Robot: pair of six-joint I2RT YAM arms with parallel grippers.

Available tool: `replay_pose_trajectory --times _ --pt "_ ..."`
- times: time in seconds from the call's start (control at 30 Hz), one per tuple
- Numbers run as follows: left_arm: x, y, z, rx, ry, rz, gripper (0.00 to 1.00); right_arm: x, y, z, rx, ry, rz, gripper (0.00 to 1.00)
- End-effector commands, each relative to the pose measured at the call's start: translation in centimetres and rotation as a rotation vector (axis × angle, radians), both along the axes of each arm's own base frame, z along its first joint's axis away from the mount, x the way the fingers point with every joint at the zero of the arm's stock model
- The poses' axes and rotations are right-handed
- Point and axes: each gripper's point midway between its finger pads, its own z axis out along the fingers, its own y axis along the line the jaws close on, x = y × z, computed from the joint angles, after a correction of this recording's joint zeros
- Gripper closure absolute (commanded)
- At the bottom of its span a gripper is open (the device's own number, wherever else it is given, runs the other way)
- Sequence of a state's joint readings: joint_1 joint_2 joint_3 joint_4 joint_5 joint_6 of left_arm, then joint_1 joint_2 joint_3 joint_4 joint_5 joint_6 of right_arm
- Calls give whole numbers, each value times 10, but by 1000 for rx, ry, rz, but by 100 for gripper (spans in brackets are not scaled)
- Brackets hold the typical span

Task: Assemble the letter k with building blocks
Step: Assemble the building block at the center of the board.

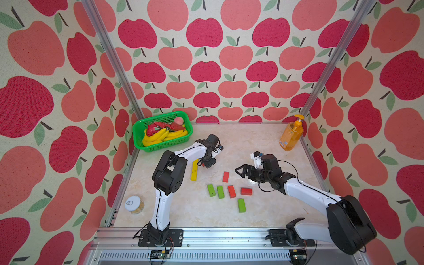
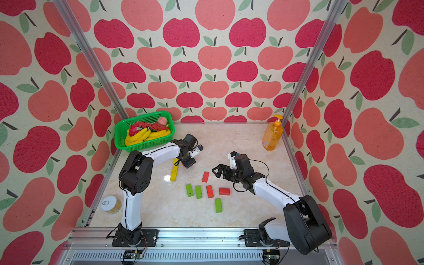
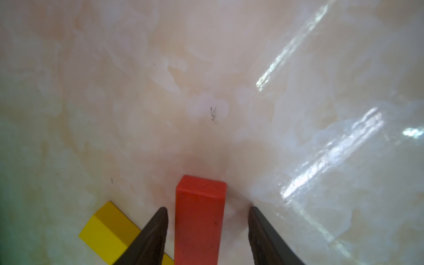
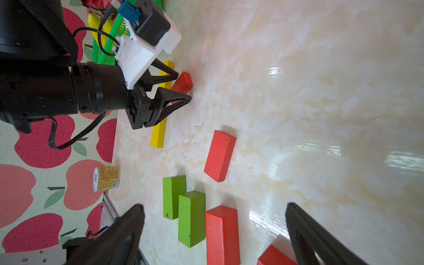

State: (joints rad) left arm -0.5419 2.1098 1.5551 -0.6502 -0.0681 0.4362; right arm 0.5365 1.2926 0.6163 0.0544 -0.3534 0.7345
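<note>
Left jaws parted around red brick, right jaws wide; can label illegible.

The marbled surface carries a green basket at ten o'clock and an orange soap bottle at two. A yellow bar lies toward nine, with a slanted red brick beside its twelve o'clock end. A lone red brick lies near centre. Toward six lie three green bricks and two red bricks.
</note>
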Motion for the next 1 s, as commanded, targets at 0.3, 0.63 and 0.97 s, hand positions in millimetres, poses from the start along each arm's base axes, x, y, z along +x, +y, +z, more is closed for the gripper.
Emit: replay_pose_trajectory --times 0.3,0.63,0.97 --pt "-13 6 -29 32 108 7 55 -1 2 1 13 2 3 1" --pt "-14 25 -26 49 87 27 63 -3 1 2 13 -3 3 1" --pt "-9 30 -18 29 76 45 62 -3 1 2 11 -5 2 1"
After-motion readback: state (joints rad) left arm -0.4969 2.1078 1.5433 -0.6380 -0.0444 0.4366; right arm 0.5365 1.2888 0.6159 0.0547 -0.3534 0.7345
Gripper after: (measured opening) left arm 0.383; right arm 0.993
